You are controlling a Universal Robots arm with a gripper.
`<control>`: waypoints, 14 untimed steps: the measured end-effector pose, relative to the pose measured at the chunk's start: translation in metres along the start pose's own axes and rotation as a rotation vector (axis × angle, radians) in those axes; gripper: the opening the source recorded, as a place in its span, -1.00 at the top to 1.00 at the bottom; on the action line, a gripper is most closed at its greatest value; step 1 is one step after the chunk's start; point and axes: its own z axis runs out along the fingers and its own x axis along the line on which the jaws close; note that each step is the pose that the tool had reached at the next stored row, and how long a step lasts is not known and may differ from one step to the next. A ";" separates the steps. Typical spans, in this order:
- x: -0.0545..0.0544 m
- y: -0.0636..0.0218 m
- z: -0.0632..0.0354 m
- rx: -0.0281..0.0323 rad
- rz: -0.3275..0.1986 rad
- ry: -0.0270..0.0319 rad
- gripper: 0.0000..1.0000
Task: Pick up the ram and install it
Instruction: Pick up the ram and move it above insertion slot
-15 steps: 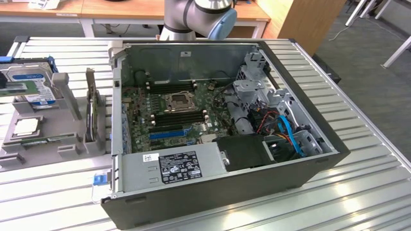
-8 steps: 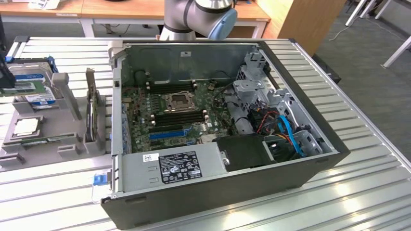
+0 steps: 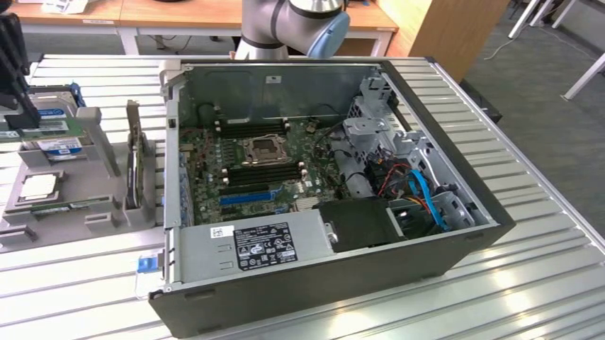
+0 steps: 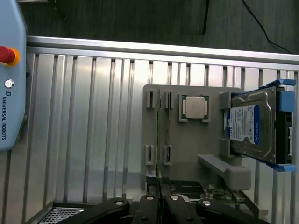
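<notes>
The long, narrow green circuit-board ram (image 3: 40,128) is being gripped by the closed black claw (image 4: 160,190) above the grey tray (image 3: 19,234). Its long axis is being held nine-to-three in the exterior view, with the motherboard's black memory slots (image 3: 251,128) lying at three o'clock.

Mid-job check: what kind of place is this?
Probably a robotics lab bench for PC assembly: an open computer case sits on a slatted metal table, beside a grey parts holder with a hard drive.

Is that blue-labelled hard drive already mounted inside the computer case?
No, the hard drive stands on edge in the grey holder on the slatted table, outside the computer case.
</notes>
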 end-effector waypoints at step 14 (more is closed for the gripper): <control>0.001 -0.0319 -0.0017 -0.0001 0.000 0.0001 0.77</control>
